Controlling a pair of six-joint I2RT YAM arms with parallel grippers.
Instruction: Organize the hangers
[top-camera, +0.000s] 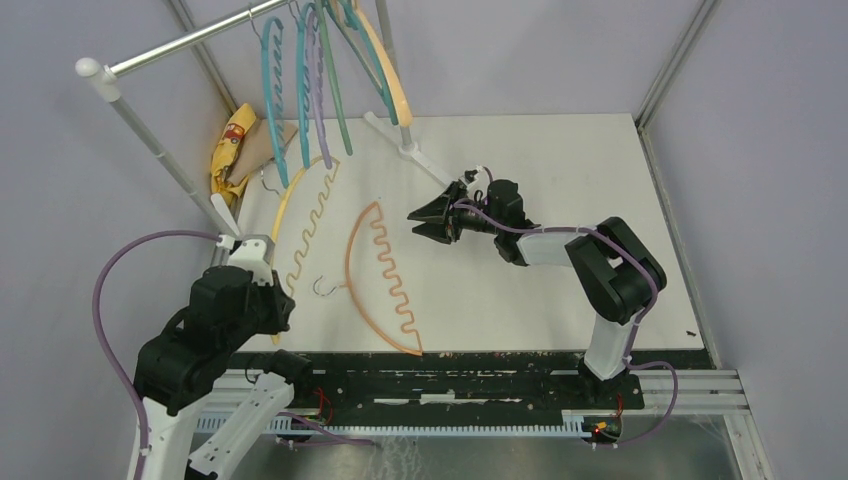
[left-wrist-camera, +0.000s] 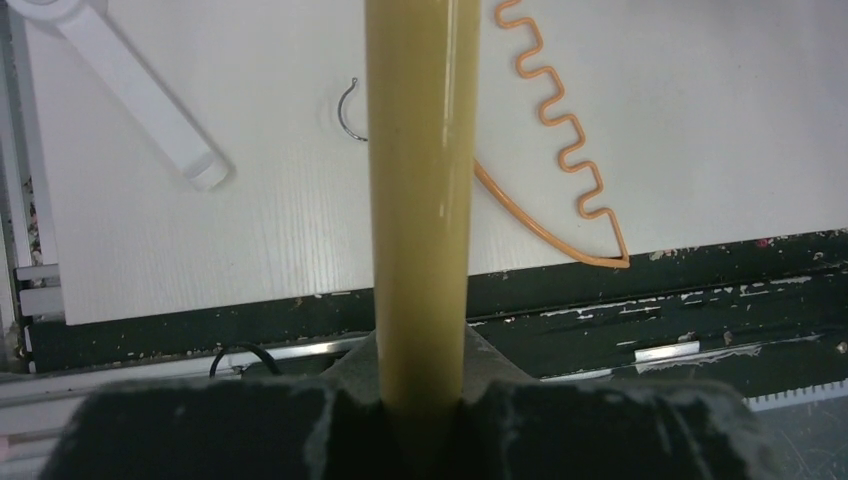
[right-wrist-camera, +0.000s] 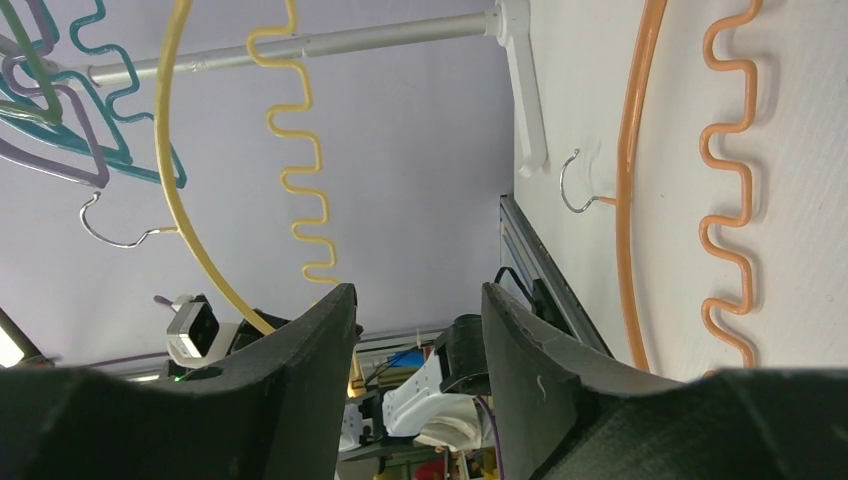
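Note:
A yellow hanger (top-camera: 300, 215) is tilted up off the table. My left gripper (top-camera: 281, 302) is shut on its lower end, and its thick yellow bar (left-wrist-camera: 420, 200) is clamped between the jaws (left-wrist-camera: 420, 400). An orange hanger (top-camera: 380, 280) lies flat on the white table, with its metal hook (top-camera: 322, 288) pointing left. It also shows in the left wrist view (left-wrist-camera: 560, 130) and the right wrist view (right-wrist-camera: 632, 200). Several teal, blue, purple, green and peach hangers (top-camera: 320, 80) hang on the silver rack pole (top-camera: 190, 40). My right gripper (top-camera: 432, 220) is open and empty, just right of the orange hanger.
A yellow and tan cloth (top-camera: 235, 150) lies by the rack's left leg. White rack feet (top-camera: 225, 215) (top-camera: 405, 140) rest on the table. A black rail (top-camera: 450, 365) runs along the near edge. Grey walls close in on both sides.

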